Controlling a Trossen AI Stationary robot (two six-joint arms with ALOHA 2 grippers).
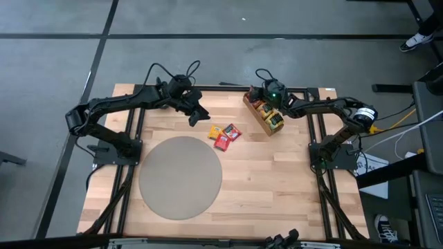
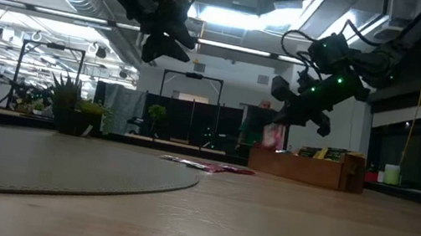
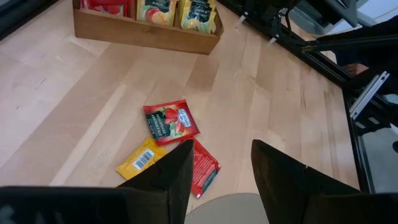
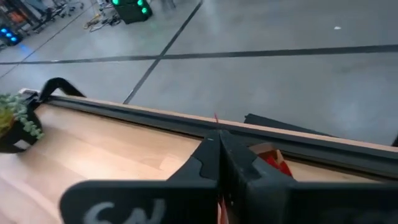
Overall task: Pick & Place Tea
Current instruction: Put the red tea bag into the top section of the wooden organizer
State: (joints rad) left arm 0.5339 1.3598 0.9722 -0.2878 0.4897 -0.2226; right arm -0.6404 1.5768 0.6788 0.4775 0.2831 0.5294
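We see the right gripper (image 4: 219, 163) pinching a red tea sachet (image 4: 273, 163) above the wooden tray (image 1: 264, 113). Beside the tray, three loose sachets (image 3: 169, 147) lie under the spread left gripper (image 3: 221, 171).

A pale wooden table (image 1: 277, 173) made of long butcher-block planks carries everything here. A big round grey mat (image 1: 181, 177) lies flat on it, toward the front left. Just beyond the mat's far edge, near the middle of the table, three tea sachets (image 1: 225, 135) lie loose on the wood — two red (image 3: 171, 121) and one yellow-orange (image 3: 142, 158), bunched together and partly overlapping. Toward the back right corner a long brown wooden tray (image 1: 264, 112) sits at an angle, with more sachets standing in its compartments. A small green potted plant (image 2: 77, 107) stands near the back left edge.
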